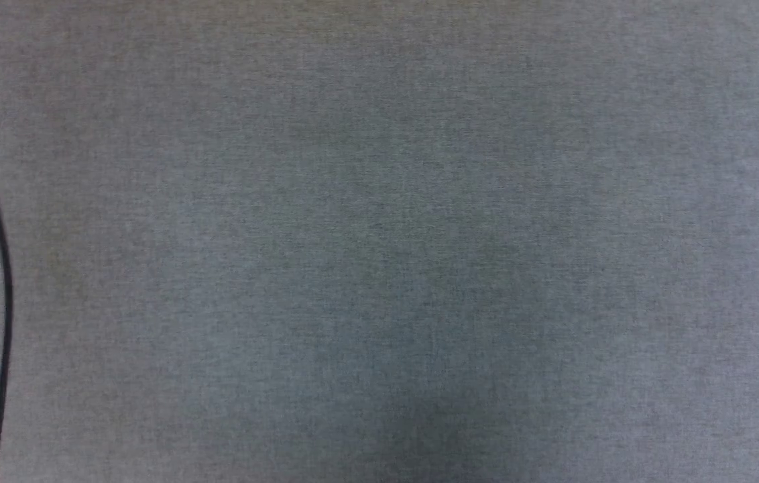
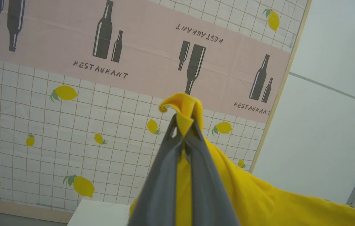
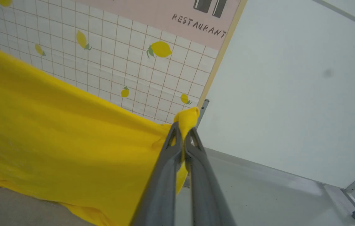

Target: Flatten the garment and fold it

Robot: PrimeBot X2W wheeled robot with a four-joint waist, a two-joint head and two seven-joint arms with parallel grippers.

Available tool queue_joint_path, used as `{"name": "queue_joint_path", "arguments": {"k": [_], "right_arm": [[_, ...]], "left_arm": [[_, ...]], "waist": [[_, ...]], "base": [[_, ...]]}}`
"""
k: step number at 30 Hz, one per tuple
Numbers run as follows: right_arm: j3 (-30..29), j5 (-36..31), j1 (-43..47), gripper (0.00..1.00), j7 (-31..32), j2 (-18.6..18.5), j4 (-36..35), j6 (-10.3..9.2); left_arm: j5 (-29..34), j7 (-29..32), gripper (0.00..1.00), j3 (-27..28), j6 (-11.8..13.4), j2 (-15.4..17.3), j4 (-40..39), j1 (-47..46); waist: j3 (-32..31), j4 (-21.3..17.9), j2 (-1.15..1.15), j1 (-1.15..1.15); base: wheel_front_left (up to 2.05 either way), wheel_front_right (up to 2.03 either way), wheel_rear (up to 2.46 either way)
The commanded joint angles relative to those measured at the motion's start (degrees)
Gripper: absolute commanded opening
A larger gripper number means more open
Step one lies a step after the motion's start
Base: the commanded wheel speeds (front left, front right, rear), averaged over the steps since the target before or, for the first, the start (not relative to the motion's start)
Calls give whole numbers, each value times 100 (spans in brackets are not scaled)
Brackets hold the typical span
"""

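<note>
The left hand has its two long dark grey fingers pressed together on a bunched fold of the garment, a mustard-yellow soft cloth. A curl of the fabric sticks out above the fingertips, and the rest falls away to the lower right of the left wrist view. The right hand is likewise clamped shut on a small tuft at another edge of the garment, which spreads out from it as a broad, nearly smooth sheet across the left of the right wrist view. The cloth is held up between the two hands. Its lower edge hangs down to a grey surface, and contact there cannot be judged. Behind the garment hangs a backdrop cloth printed with a pale grid, yellow lemons and a pink band of dark bottles with the word RESTAURANT. A plain white wall stands beside it. In the head view, the grey woven-textured table lies below, with a thin black cable curving along its left edge.
</note>
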Motion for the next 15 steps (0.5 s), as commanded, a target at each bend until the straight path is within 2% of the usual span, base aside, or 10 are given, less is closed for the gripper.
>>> {"name": "queue_joint_path", "arguments": {"k": [1,8,11,15], "right_arm": [[41,107,293,0,-107,-11,68,-10],[416,742,2031,0,-265,-93,332,-10],[610,1003,2825,0,-158,-144,259,-10],[783,1273,3823,0,26,-272,-50,-10]], "left_arm": [[117,39,0,-131,-59,127,115,292],[401,747,0,-1318,-233,633,540,2071],[65,1060,0,-1783,-246,726,484,2914],[-468,1407,0,-2355,-248,973,26,3948]], "waist": [[-153,107,0,-2],[-833,223,0,-2],[-1222,243,0,-2],[-1665,284,0,-2]], "base": [[0,0,0],[0,0,0],[0,0,0],[0,0,0]]}}
